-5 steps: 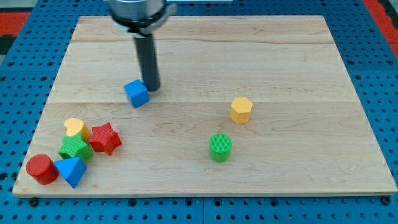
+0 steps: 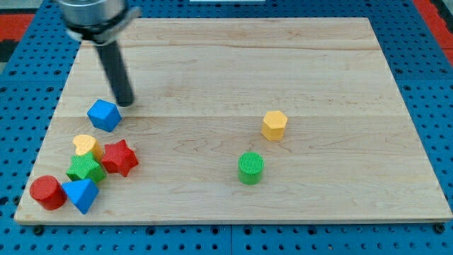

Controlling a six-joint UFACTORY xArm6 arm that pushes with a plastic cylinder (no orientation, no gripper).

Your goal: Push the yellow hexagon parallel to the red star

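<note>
Pale wooden board [image 2: 233, 64] on blue pegboard w/ blocks scattered on it. Yellow hexagon block [image 2: 274, 125] sits right of centre, well apart from the red star block [image 2: 119, 157] at lower left. Green cylinder [image 2: 250, 168] is near the hexagon, below-left of it. Round the star: yellow heart-ish block [image 2: 85, 145], green ribbed block [image 2: 86, 169], red cylinder [image 2: 47, 192], blue wedge [image 2: 80, 195]. Blue cube [image 2: 104, 115] above them; my tip [image 2: 125, 103] just beside its upper right. No jaws on this rig, only the rod.
</note>
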